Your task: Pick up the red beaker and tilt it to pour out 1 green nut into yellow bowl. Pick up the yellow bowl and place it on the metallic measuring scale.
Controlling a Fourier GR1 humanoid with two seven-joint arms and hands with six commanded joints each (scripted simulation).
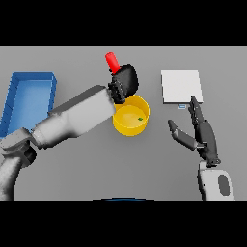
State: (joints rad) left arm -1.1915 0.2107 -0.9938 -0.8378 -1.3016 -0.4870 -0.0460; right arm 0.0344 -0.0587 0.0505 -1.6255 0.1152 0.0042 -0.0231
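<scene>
While clenched round one red beaker [112, 61] above the far rim of one round yellow bowl [130, 116], left hand [124, 82] holds it tilted. Inside bowl: one small green nut [140, 118]. Right hand [200, 130] released, fingers straight, just short of one flat square metallic scale [181, 87]; one blue rectangular bin [29, 99] at left.

Grey tabletop [77, 169] with three things resting on it

A blue tray [14, 96] with raised walls lies at the far left, running from the back of the surface toward the front. A yellow bowl [126, 128] stands near the middle, round and open at the top, with a small green nut [140, 118] inside it on its right side. A flat, square, pale metallic measuring scale [181, 86] lies to the right of the bowl and further back, well apart from it, with a small tab at its front edge
</scene>
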